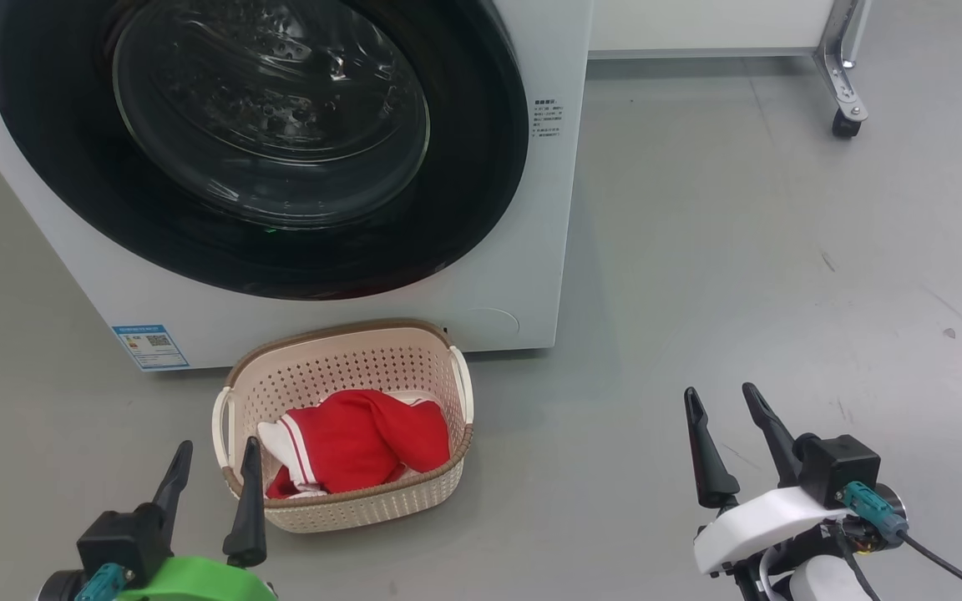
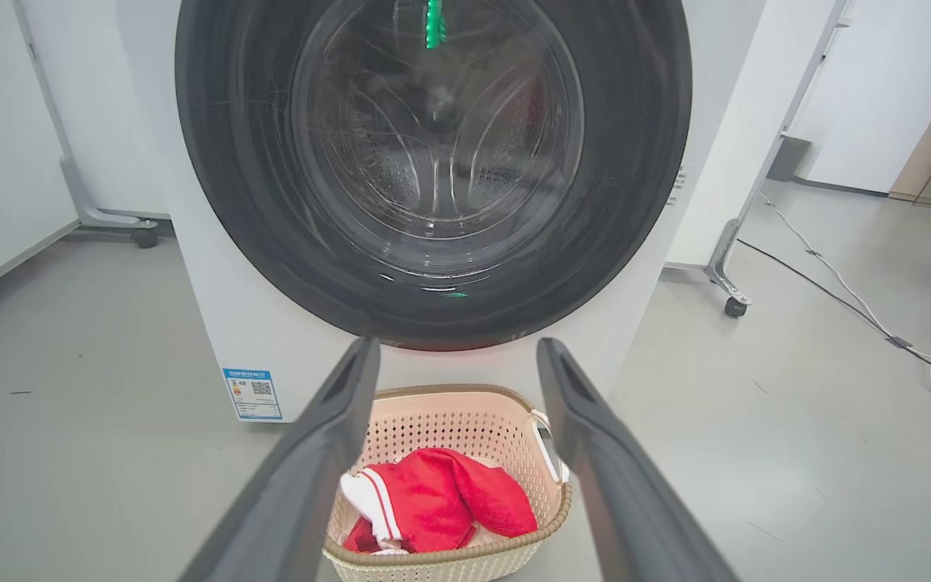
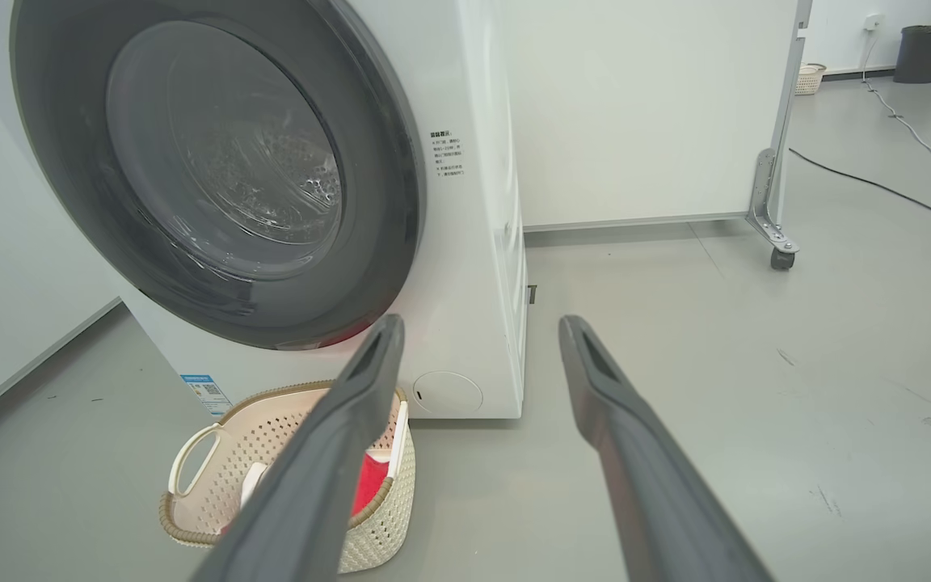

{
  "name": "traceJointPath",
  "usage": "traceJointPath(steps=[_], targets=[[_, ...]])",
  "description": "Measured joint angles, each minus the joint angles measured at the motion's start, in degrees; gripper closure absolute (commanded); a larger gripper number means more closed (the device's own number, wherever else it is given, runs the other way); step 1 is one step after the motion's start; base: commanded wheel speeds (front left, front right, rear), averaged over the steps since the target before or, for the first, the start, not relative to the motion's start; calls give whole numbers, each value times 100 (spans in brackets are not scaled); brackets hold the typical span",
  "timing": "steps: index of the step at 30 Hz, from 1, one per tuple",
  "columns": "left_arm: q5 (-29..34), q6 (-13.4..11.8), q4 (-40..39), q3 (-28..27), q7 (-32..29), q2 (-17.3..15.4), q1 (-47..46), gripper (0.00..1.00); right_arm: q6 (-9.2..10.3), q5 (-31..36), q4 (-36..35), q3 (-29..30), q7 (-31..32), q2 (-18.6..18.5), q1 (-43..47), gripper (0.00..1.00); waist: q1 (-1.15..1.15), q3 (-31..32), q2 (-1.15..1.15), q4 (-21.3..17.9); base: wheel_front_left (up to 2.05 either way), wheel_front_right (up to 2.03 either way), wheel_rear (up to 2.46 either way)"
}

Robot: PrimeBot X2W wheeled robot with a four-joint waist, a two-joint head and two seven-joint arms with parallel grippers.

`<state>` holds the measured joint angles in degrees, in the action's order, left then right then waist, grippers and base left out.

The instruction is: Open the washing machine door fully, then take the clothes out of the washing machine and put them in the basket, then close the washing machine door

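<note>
Lower left, the left gripper [image 1: 220,442] is spread wide, holding nothing. Upper left, the washing machine door [image 1: 468,167] sits shut on the washing machine [image 1: 549,234]. Bottom centre, the basket [image 1: 339,330] is just in front, the clothes [image 1: 364,442] inside. Lower right, the right gripper [image 1: 720,390] gapes too, empty

the right gripper [image 3: 482,322] has its two long dark fingers spread, empty. ahead, the big white washing machine [image 3: 482,210] has its round black-rimmed glass door [image 3: 215,178] shut. a cream perforated plastic basket [image 3: 223,453] on the grey floor [image 3: 756,404] before it holds red fabric clothes [image 3: 370,483].
</note>
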<state>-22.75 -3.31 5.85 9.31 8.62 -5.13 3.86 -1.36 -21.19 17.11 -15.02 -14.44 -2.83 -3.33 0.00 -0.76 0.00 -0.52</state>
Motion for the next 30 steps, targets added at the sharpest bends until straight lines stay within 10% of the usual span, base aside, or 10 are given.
traceJointPath(steps=[25,26,30], targets=[[0,-42,-124,20,-108,-5,104,0,110,1,-197,-57,0,3,155,0,0,74,0,-35,0,0,0],[0,-42,-129,21,-122,-5,109,100,110,0,-199,-57,0,3,157,100,0,76,0,-36,0,0,0],[-1,-42,93,46,-151,70,153,100,99,2,-11,-63,2,23,265,100,0,79,0,-36,0,0,0]])
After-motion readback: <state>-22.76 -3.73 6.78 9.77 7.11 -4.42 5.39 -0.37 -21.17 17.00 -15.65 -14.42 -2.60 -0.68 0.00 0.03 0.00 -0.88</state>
